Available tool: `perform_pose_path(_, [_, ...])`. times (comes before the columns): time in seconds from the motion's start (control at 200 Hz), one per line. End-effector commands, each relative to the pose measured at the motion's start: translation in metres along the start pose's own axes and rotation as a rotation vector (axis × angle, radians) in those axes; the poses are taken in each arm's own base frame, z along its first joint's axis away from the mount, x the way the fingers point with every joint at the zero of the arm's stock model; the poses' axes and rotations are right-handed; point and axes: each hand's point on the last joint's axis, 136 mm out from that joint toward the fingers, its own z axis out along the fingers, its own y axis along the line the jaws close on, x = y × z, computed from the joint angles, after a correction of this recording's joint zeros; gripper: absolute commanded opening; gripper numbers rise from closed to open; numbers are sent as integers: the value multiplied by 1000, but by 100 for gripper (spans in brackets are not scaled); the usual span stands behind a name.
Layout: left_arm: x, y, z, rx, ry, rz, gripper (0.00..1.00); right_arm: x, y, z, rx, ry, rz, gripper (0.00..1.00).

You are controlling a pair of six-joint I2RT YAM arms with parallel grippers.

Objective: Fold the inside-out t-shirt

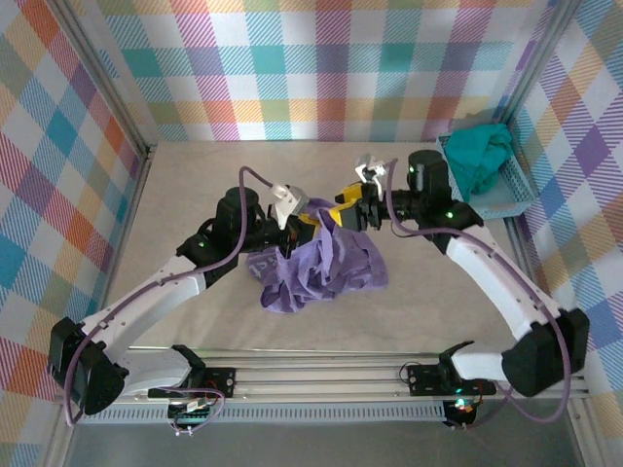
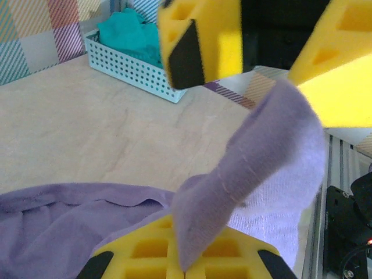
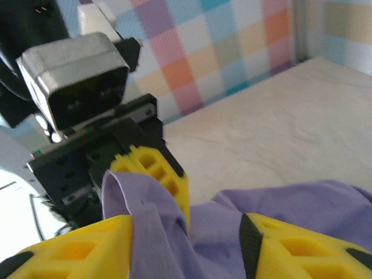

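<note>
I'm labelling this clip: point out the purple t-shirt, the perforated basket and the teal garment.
lavender-purple cotton t-shirt (image 1: pixel 326 268), top external view, middle of the crumpled heap.
pale blue perforated plastic basket (image 2: pixel 131 70), left wrist view, its near side wall.
teal-green garment (image 1: pixel 482 156), top external view, bunched cloth in the basket.

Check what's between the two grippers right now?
A strip of the t-shirt runs from the shut left gripper up to the open right gripper; the left wrist view shows it.

The t-shirt (image 1: pixel 326 268) lies bunched on the desk (image 1: pixel 195 195); behind and right of it stands the basket (image 1: pixel 504 205), a garment (image 1: pixel 477 156) inside.
</note>
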Motion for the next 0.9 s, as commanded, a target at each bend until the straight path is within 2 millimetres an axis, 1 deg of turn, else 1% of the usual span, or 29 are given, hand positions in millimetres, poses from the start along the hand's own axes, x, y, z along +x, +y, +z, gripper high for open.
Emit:
perform_pose_path(0.0, [-15, 4, -10, -37, -81, -6, 0, 3, -10, -4, 162, -25, 13, 54])
perform_pose_path(0.075, [-13, 4, -10, -37, -79, -15, 0, 13, -8, 1, 156, -19, 26, 54])
perform_pose_path(0.165, [-11, 2, -8, -24, -74, -28, 0, 18, 0, 8, 107, -18, 18, 54])
perform_pose_path(0.29, [-8, 2, -6, -19, -68, -42, 0, 26, 4, 18, 72, 1, 2, 54])
perform_pose_path(0.46, [-8, 6, -6, -38, -72, -56, 0, 35, 10, 20, 23, -7, -7, 50])
perform_pose_path(0.595, [-4, 6, -4, -36, -57, -55, 0, 28, 15, 18, 10, -35, -38, 49])
perform_pose_path(0.69, [-2, 5, -2, -24, -49, -55, 0, 22, 13, 19, 14, -42, -52, 48])
perform_pose_path(0.765, [-1, 6, -1, -23, -45, -58, 0, 18, 17, 21, -13, -41, -60, 48])
perform_pose_path(0.895, [2, 5, 0, -18, -33, -59, 0, 13, 19, 22, -32, -48, -71, 43])
